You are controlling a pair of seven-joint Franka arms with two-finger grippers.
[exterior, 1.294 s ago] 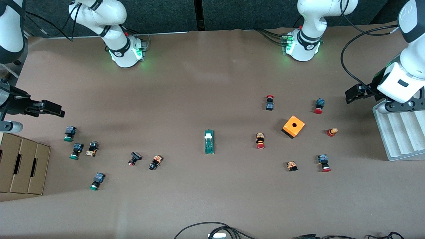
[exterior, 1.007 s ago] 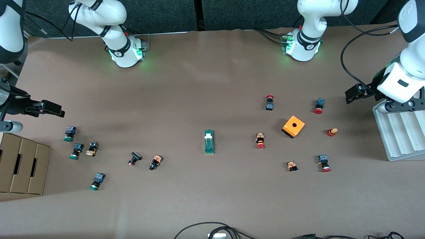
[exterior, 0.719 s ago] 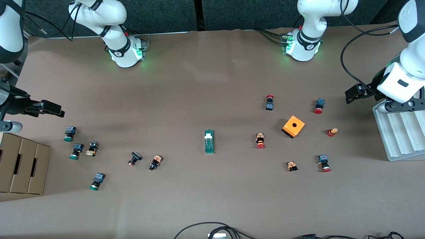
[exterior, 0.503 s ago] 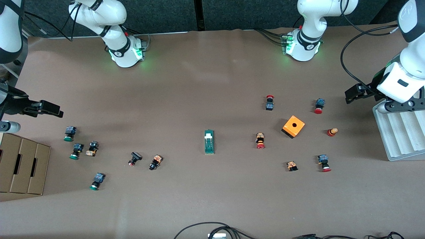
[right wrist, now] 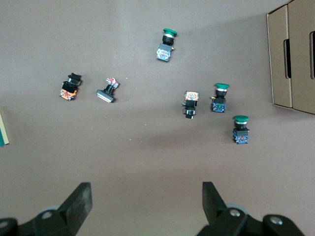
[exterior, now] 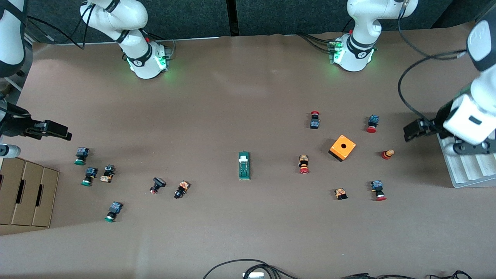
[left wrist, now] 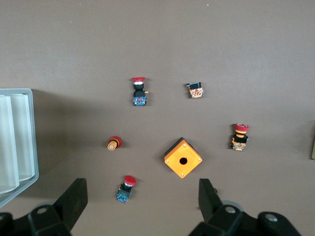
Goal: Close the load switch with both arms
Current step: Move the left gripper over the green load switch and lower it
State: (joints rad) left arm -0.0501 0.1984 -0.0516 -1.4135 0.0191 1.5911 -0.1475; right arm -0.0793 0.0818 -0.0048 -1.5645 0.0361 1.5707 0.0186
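Note:
The load switch, a narrow green block with a white slider at the end farther from the front camera, lies flat mid-table; only slivers of it show at the edge of the left wrist view and the right wrist view. My left gripper hangs open and empty over the table at the left arm's end, beside the white tray; its fingers straddle bare table and a red-capped button. Over the table at the right arm's end, my right gripper is open and empty too, fingers wide apart.
An orange cube with a hole and several red-capped buttons lie toward the left arm's end. Several green-capped buttons lie toward the right arm's end. A white ridged tray and a cardboard box flank the table. Cables lie at the front edge.
The left arm has swung toward the front camera along the tray, and its gripper now hangs beside the orange cube's row. The right gripper has drifted slightly outward. The load switch has not moved.

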